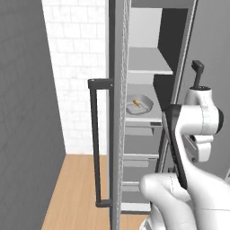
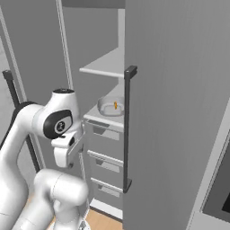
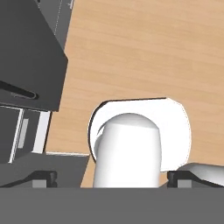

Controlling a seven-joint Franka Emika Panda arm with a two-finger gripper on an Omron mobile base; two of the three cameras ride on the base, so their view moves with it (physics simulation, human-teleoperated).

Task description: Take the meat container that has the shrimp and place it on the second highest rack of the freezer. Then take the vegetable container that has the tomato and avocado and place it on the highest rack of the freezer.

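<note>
- Already the meat container (image 1: 139, 104) w/ the shrimp (image 1: 136, 103) sits on the lower shelf of the open freezer (image 1: 117, 112), at 12 o'clock from the arm.
- Gripper (image 3: 111, 177) is spread fully, holding nothing, pointing at the wood floor (image 3: 144, 48).
- Next: fetch the veg container; keep the wrist level, clear the door handle (image 1: 95, 143).

Inside the open freezer (image 1: 143, 134), two flat light-grey shelves sit one above the other. The highest rack (image 1: 148, 63) carries nothing that I can make out. The second rack (image 1: 143, 117) below it bears a shallow grey container (image 1: 139, 104), resting directly on the panel, with a small orange shrimp (image 1: 136, 104) lying in it. Grey drawers (image 2: 105, 148) stack under that shelf, above the wooden floor (image 1: 76, 188).
</note>
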